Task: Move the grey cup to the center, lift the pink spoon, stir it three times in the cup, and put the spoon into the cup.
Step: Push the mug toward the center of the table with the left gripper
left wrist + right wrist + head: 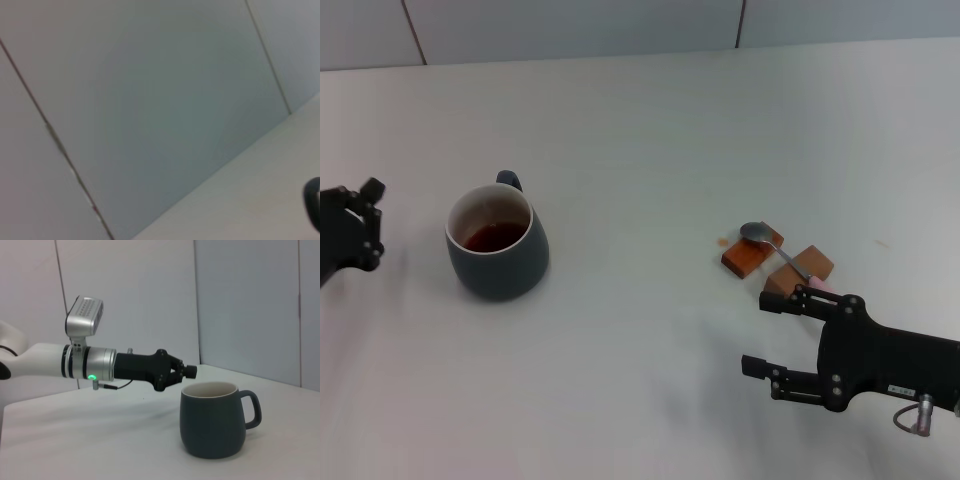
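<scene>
The right gripper (761, 335) is hovering open near the pink spoon (778, 249) on wooden blocks (775, 264); the left gripper (370, 222), apparently closed, is moving beside the grey cup (496, 245).

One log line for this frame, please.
cup: left of centre, untouched | spoon: on blocks | left gripper: beside cup | right gripper: open, near spoon

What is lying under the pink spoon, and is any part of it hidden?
The pink spoon rests across two brown wooden blocks on the white table. Its silver bowl is visible; most of the pink handle is covered by the right end effector.
</scene>
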`<action>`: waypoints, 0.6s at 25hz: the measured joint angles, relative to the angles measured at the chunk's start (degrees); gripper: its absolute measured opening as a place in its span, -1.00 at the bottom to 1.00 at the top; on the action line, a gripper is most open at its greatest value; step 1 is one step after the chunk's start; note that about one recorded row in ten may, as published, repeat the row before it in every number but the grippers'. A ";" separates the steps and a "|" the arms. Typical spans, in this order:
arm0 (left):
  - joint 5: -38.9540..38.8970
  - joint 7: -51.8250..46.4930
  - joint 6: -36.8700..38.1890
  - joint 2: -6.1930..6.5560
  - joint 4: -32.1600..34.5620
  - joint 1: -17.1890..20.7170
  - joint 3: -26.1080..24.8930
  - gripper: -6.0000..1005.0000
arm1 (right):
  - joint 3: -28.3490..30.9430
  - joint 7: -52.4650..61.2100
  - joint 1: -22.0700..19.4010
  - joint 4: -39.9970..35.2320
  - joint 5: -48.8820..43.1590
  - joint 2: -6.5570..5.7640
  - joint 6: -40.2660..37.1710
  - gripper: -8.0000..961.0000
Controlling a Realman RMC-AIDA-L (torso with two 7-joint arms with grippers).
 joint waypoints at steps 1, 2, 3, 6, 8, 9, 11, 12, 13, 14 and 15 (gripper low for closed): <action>0.00 0.17 -0.11 -0.01 -0.54 -0.06 0.26 -0.99 | 0.03 0.00 0.00 0.01 0.00 0.00 0.00 0.62; 0.00 0.56 -0.20 -0.06 -1.53 -0.28 0.73 -0.99 | 0.03 0.00 0.08 0.01 0.00 0.00 0.00 0.62; 0.00 0.56 -0.20 -0.06 -1.53 -0.28 0.73 -0.98 | 0.03 0.01 0.11 0.01 0.00 0.00 0.00 0.62; 0.00 1.63 -0.25 -0.17 -3.31 -0.78 1.17 -0.98 | 0.02 0.01 0.15 0.01 0.00 0.00 0.00 0.62; 0.00 2.18 -0.31 -0.20 -4.37 -1.13 1.22 -0.98 | 0.01 0.04 0.30 0.01 0.00 -0.03 0.00 0.62; -0.01 2.37 -0.36 -0.20 -5.02 -1.39 1.25 -0.98 | 0.00 0.08 0.37 0.01 0.00 -0.05 0.00 0.62; -0.02 2.41 -0.40 -0.24 -5.91 -1.74 1.31 -0.98 | -0.01 0.13 0.47 0.01 0.00 -0.05 0.00 0.62; -0.02 2.41 -0.42 -0.26 -6.33 -1.90 1.36 -0.98 | -0.01 0.14 0.52 0.01 0.00 -0.07 0.01 0.62; -0.02 2.42 -0.42 -0.28 -6.90 -2.06 1.49 -0.98 | -0.01 0.14 0.52 0.01 0.00 -0.07 0.01 0.62; -0.05 2.43 -0.44 -0.28 -7.37 -2.22 1.80 -0.98 | -0.01 0.15 0.59 0.01 0.00 -0.08 0.01 0.62; -0.05 2.43 -0.44 -0.28 -7.37 -2.22 1.80 -0.98 | -0.01 0.15 0.59 0.01 0.00 -0.08 0.01 0.62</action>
